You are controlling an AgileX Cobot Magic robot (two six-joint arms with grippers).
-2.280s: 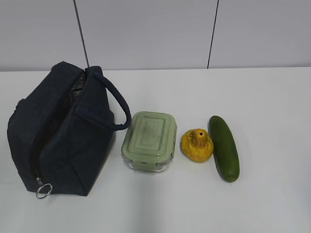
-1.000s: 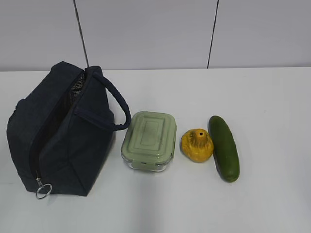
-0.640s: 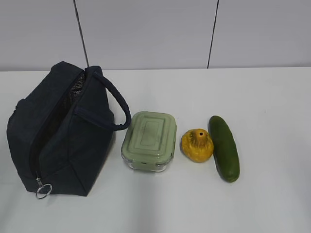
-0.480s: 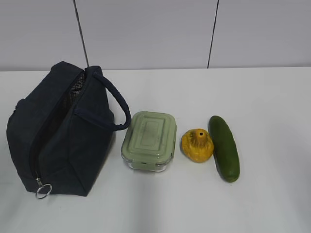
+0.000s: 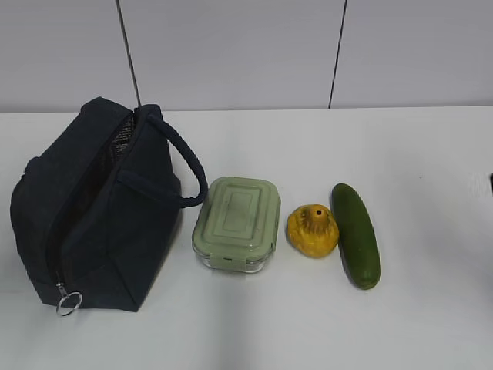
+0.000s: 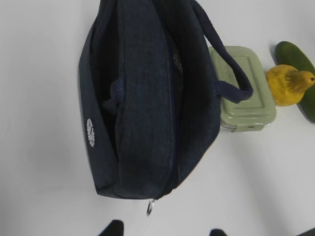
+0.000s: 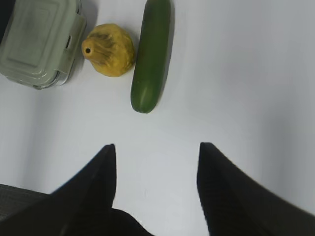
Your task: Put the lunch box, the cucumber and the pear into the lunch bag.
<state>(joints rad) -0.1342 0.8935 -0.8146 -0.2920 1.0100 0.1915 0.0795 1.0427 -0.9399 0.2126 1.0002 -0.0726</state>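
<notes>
The dark navy lunch bag stands at the left with its zipper gaping along the top and its ring pull hanging at the near end. To its right lie the lunch box with its sage-green lid, the yellow pear and the cucumber, in a row. My left gripper hovers open just short of the bag and its ring pull, holding nothing. My right gripper is open over bare table, short of the cucumber, pear and lunch box.
Everything rests on a white table with a grey wall behind. The bag's padded loop handle arches toward the lunch box. A dark sliver shows at the right edge of the exterior view.
The bag, lunch box, pear and cucumber have not moved. A dark sliver has appeared at the right edge of the exterior view.
</notes>
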